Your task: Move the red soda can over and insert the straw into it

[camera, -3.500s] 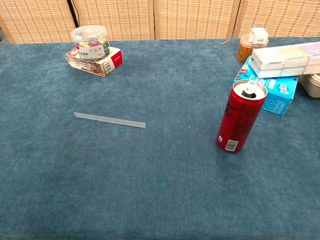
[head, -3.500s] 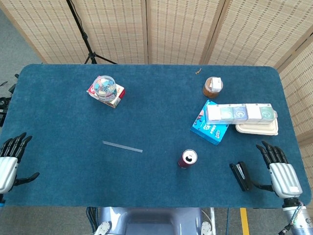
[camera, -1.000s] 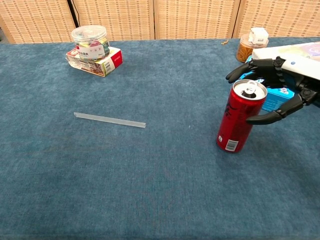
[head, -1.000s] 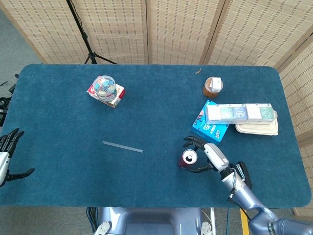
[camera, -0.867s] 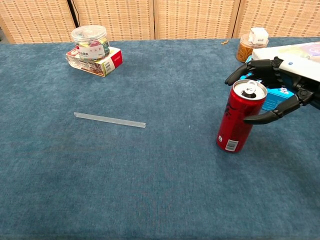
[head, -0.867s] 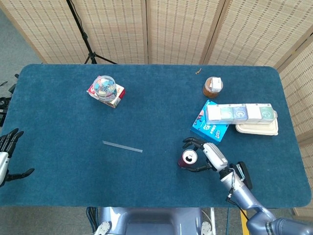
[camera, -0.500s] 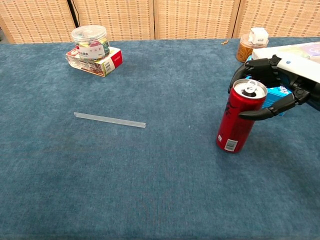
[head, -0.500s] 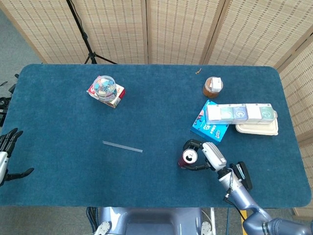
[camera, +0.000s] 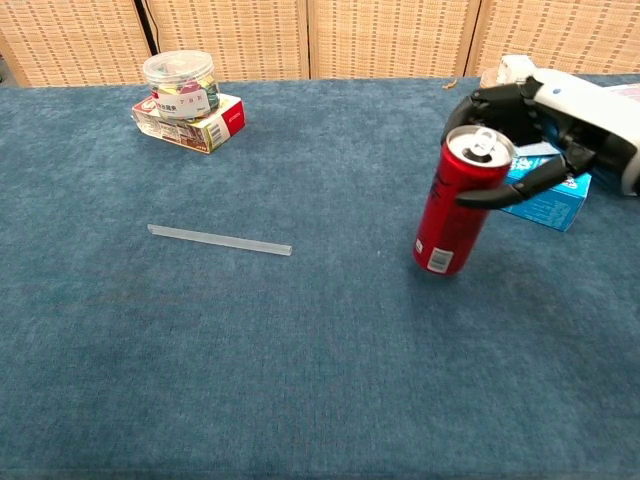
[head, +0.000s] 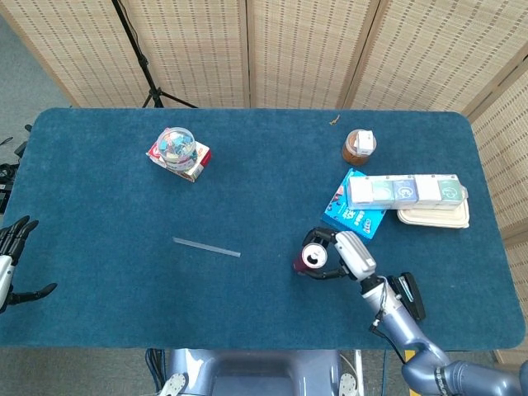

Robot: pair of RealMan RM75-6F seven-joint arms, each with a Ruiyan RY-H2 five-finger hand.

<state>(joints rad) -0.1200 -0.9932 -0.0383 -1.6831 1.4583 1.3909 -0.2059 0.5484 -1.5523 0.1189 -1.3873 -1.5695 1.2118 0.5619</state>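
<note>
Shifted left since half a second ago: can (camera: 456,203), still upright, base nearer the table's middle than before. Gripped near the rim by the right hand (camera: 545,125), dark fingers (camera: 490,100) curled round the far side and thumb pressed on the near side; half a second back only closing round it, a second back spread apart beside it, and 3.5 s ago resting at the table's right edge, well away. Seen from the head view as well: can (head: 311,258) a little left and up from its former spot, right hand (head: 345,255) wrapped against it from the right. Whether the base touches the cloth or hangs just above cannot be told.

Unmoved through all frames: straw (camera: 219,240), lying flat on the blue table (camera: 300,380), well apart from the can, off to its left; same in the head view (head: 206,247).

At the head view's left edge, left hand (head: 11,264), holding nothing, fingers apart, thumb stuck out; drawn slightly further out of frame than 3.5 s ago, unchanged over the last second. Out of sight in the chest view.

Also unchanged: jar (camera: 180,83) on a red box (camera: 205,125) at far left; blue box (camera: 548,200) just behind the hand; stapler (head: 410,296) by the right forearm.
</note>
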